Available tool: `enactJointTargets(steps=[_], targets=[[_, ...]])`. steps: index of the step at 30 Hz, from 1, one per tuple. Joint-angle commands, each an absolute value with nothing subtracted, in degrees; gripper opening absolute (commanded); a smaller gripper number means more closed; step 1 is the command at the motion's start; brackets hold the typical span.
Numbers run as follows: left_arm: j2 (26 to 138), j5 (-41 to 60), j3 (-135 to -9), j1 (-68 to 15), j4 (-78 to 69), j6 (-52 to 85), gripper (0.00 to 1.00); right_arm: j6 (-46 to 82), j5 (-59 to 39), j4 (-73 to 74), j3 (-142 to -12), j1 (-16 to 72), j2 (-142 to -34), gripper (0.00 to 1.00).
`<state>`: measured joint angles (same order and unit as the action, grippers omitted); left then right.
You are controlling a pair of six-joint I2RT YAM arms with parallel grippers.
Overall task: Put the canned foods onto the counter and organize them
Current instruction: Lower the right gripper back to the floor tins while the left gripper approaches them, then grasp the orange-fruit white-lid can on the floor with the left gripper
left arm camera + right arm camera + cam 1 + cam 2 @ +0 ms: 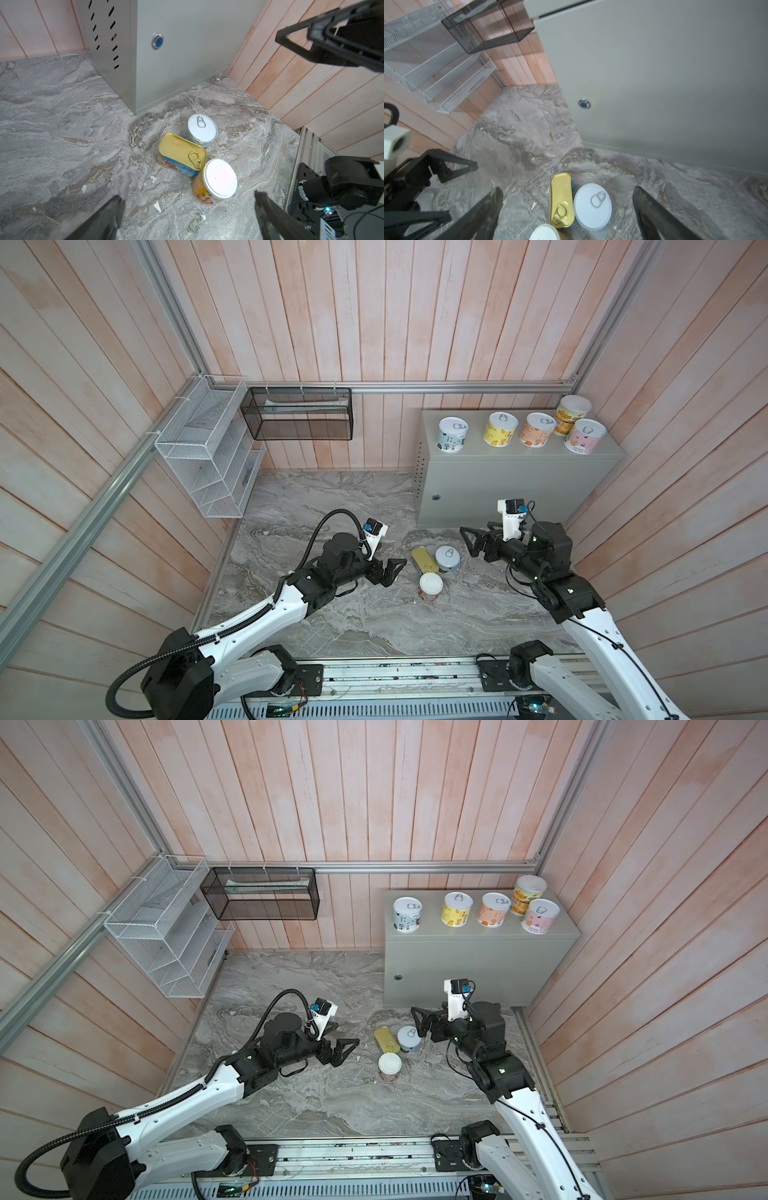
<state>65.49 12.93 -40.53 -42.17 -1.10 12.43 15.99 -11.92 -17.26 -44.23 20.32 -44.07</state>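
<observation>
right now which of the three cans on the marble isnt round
The gold-topped blue tin; it is rectangular, while the pull-tab can and white-lidded can beside it are round.

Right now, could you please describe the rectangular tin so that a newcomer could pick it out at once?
Find the grey-green cabinet by the right wall; three tins stand clustered on the marbled slab in front of it. The rectangular tin alone has a gold top and blue sides, whereas the silver-topped tin and the white-lidded tin beside it are round.
</observation>
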Motion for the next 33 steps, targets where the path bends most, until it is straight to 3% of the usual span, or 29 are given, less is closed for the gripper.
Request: enactJointTargets(steps=[1,19,22,33], targets=[[66.51,11.6,-39.63,-42.36,-3.4,13.46,1.0,18.12,-4.8,-21.09,-42.72,25.78,-43.85,0.97],[68.17,11.66,-39.8,-40.78,-2.9,13.67,1.0,26.86,-1.65,-19.3,-30.67,40.95,-46.37,0.97],[70.1,12.35,-40.97,-41.05,-1.58,12.54,1.0,28.72,-3.3,-16.78,-28.78,41.0,-43.34,0.97],[82.01,15.34,-47.86,-49.13,2.4,8.9,1.0,36.9,7.38,-21.71,-26.0,39.88,-29.61,0.98]])
